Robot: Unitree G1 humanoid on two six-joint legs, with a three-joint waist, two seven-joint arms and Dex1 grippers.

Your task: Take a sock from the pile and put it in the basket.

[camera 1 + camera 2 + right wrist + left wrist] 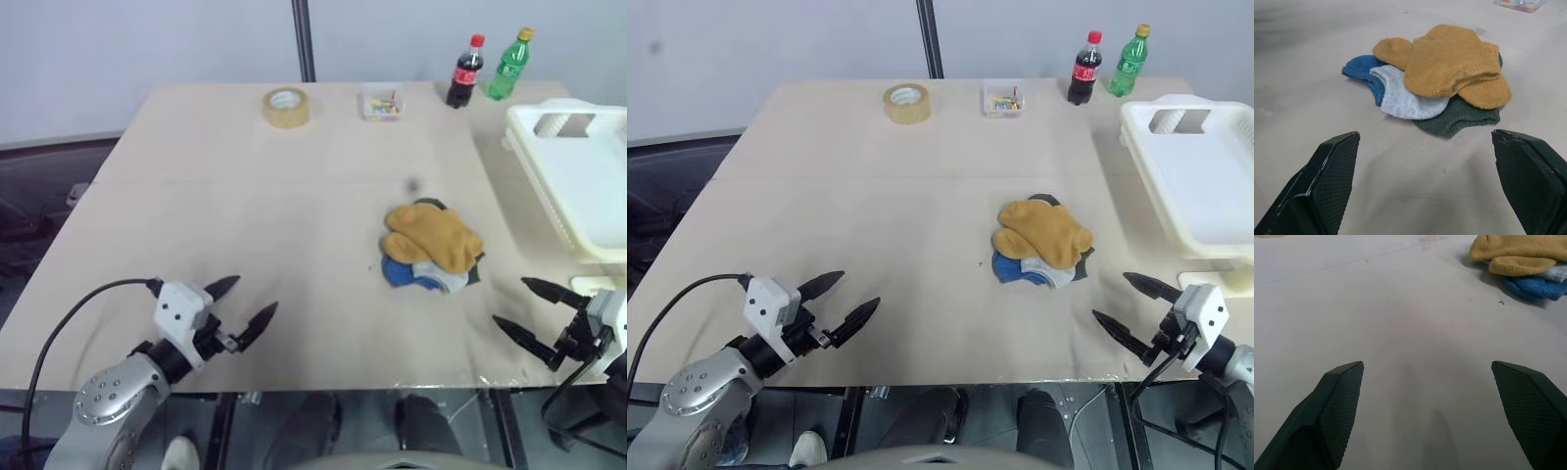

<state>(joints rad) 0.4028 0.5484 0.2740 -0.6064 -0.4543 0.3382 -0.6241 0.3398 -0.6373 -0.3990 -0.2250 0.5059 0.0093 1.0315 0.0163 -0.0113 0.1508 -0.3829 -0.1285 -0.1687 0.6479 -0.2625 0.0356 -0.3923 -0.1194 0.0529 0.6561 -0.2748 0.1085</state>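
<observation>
**Both grippers empty, sock pile ahead**

Nearest me, my left gripper (pixel 244 305) hovers over the near left of the beige table (pixel 245 206), its two black fingers spread wide with nothing between them. My right gripper (pixel 1129 306) hangs at the near right edge, equally wide and empty, pointing toward the small heap of soft socks (pixel 1435 81).

That pile sits right of the table's centre, apart from both grippers and nearer the right one. On top lies the mustard yellow-brown fabric sock (pixel 1452 61), folded over itself and draped across a light grey sock (pixel 1403 100), a blue sock (pixel 1362 68) and a dark green sock (pixel 1459 117).

I judge it light, limp and easy to pinch; taking a raised fold along its upper edge should lift it without dragging the others.

Farther right, the large white slotted plastic basket (pixel 1205 181) waits at the table's right edge.
</observation>
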